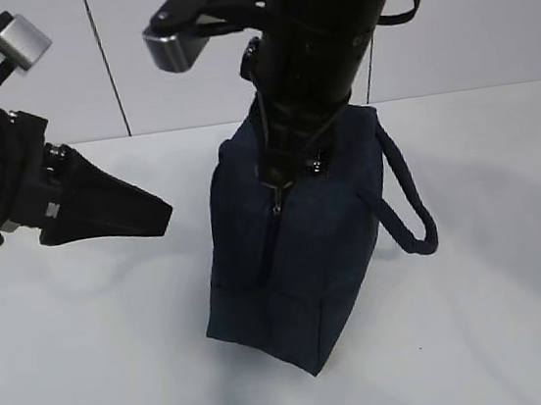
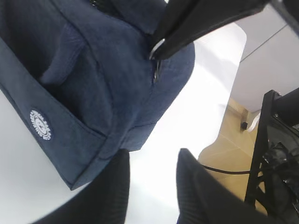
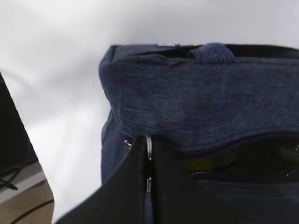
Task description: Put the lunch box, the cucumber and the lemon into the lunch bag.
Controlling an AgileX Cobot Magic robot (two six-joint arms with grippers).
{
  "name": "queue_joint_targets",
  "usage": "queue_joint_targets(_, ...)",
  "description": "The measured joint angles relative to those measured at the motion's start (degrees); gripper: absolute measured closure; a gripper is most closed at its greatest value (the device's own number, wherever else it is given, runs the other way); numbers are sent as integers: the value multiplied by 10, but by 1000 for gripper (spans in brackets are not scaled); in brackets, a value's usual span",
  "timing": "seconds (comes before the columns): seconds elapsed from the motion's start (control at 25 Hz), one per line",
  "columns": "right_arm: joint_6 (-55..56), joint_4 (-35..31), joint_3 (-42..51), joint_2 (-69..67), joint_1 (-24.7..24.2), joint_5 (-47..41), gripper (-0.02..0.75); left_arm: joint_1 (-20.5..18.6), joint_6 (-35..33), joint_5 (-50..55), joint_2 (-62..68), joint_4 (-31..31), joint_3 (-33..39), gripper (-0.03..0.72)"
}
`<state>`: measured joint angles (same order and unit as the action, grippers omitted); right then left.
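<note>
pinching silver ring pull [image 3: 148, 161], right pincer [image 3: 149, 154], left pincer [image 2: 152, 186] parted, boxy navy fabric lunch bag [image 1: 296, 249]

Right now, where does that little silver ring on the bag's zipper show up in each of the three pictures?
Exterior view: the zipper ring hangs at the near top end of the lunch bag, under the right gripper.
Left wrist view: upper middle, a pale sliver at the dark fingers.
Right wrist view: lower middle, pinched between the right gripper's fingers.
Shared landmark: the bag's navy handle.
</note>
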<state>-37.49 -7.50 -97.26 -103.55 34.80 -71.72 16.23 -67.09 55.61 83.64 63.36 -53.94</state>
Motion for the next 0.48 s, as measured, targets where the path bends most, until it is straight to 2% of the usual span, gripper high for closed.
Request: queue_joint_targets(0.48, -6, -42, -32, 2, 0, 0, 730, 0, -46, -39, 0, 23, 0, 441)
